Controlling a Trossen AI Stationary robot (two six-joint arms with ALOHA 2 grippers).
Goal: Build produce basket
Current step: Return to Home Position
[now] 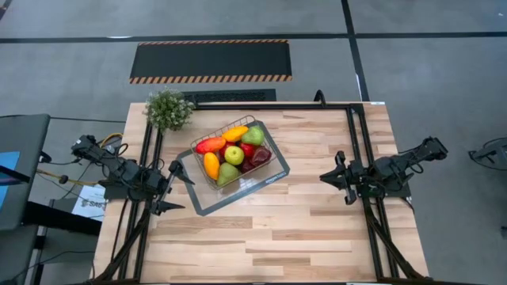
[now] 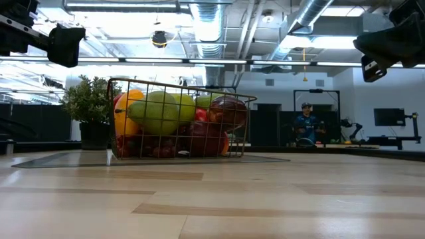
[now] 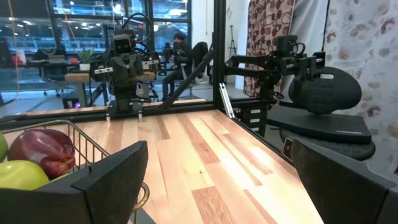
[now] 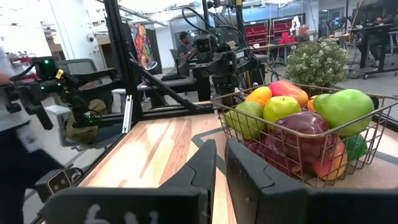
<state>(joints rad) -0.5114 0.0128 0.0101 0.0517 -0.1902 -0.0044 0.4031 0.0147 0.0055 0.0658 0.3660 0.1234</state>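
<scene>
I see the rectangular bronze-coloured wire-mesh basket [image 1: 268,141] on its flat grey tray [image 1: 198,199], left of centre and toward the far side of the light wooden bench [image 1: 309,229]. All the small plastic produce [image 1: 240,147] I can find sits inside it: round green apple [image 1: 234,154], green pear [image 1: 253,136], long orange piece [image 1: 211,165], yellow piece [image 1: 235,133], dark red piece [image 1: 260,156] (apple or grapes, can't tell). The bushy green potted plant [image 1: 169,109] is at the far left corner, near the basket but not touching it.

The left gripper [image 1: 176,190] hangs over the bench's left edge, just beside the tray's near-left corner, fingers wide, holding nothing. The right gripper [image 1: 331,178] hangs over the right side, well apart from the basket, fingers narrow, nearly together, nothing between them. Both sit above bench level in the low view.
</scene>
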